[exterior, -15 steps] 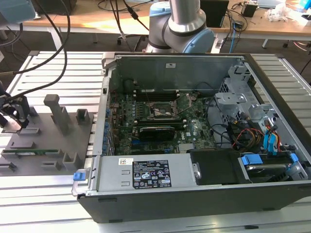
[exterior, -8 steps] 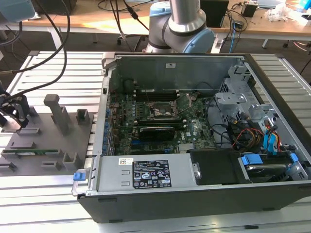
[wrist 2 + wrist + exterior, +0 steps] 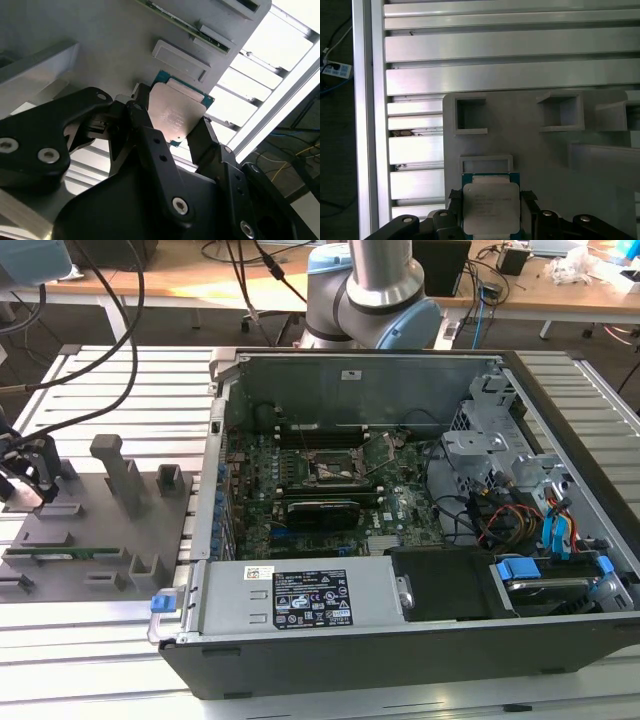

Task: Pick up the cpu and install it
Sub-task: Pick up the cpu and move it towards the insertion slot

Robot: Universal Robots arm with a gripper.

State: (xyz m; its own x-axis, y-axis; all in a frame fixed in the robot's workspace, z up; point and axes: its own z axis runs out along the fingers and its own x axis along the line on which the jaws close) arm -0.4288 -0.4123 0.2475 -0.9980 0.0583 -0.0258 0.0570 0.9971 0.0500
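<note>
The hand [image 3: 491, 200] is closed on the cpu [image 3: 491, 202], one finger [image 3: 454, 197] on each of two opposite edges, with the chip sitting between the tips over the grey tray [image 3: 545, 150]. In the exterior view the hand [image 3: 28, 475] hangs above that tray [image 3: 90, 530] on the slatted surface [image 3: 120, 390], well away from the open case [image 3: 420, 620] and its socket [image 3: 335, 472].

The cpu looks light, thin and fully rigid, with a smooth metal lid that could slip under a weak pinch. Its underside contacts are likely delicate. The bare side edges, where the fingers already sit, seem the right hold, leaving both faces untouched.

It lies flat with its silver lid facing up toward the wrist, green board rim showing all round. It is nearly square, so it has no real long axis. Its sides run square to the tray's pockets [image 3: 470, 115] beyond the fingertips.
</note>
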